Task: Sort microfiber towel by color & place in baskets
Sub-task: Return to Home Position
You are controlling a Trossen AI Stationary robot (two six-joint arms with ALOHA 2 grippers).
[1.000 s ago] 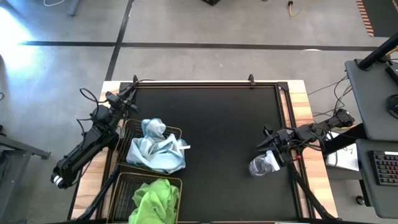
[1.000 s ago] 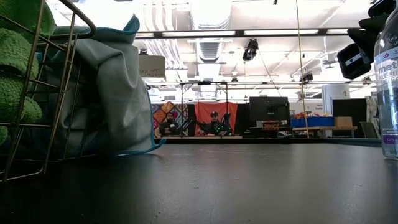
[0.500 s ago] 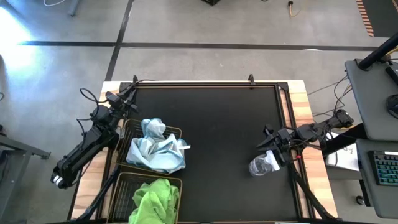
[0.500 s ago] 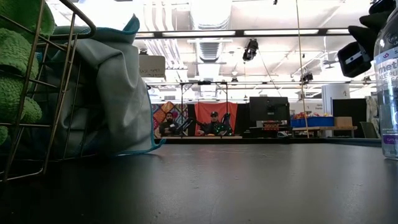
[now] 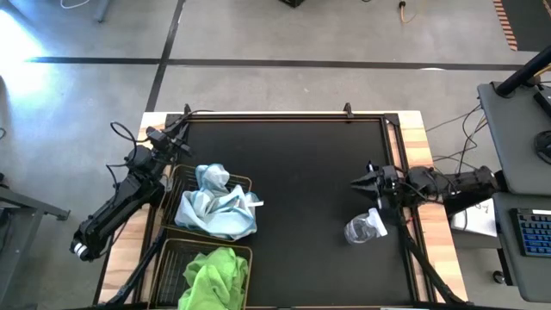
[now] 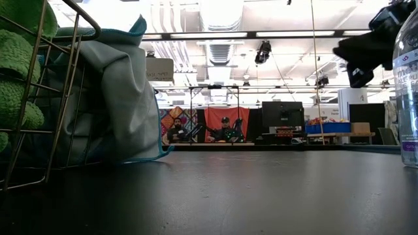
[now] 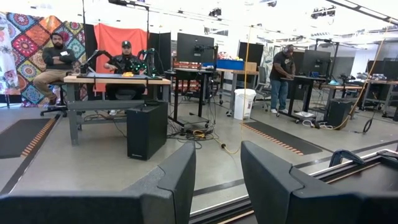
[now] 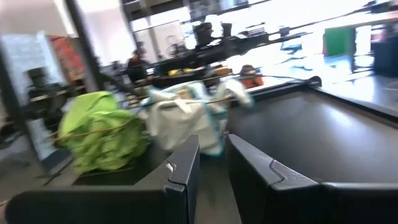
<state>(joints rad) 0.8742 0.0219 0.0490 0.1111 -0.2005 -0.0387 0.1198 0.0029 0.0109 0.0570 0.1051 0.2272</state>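
Right end effector (image 5: 360,179) had lifted off its spot beside the bottle (image 5: 363,227) in the half-second before this moment. It then sat farther from the table's (image 5: 301,164) front edge, just clear of the bottle. In the low view its dark shape had also swung across the upper corner. I read this as the arm retracting to rest, not reaching for cloth. Its fingers stood narrowly parted and held nothing. The forearm lay nearly level, stretched in from the table's right edge and pointing toward the baskets.

Left end effector (image 5: 176,129) had not moved. It hung at the table's far-left corner, fingers moderately apart and empty, with the arm folded along the left edge.

Pale blue towels (image 5: 215,207) filled the far basket (image 5: 182,170), one draped over its side. Green towels (image 5: 213,277) were heaped in the near basket (image 5: 170,267). No cloth lay loose on the table, so I judged the sorting finished.
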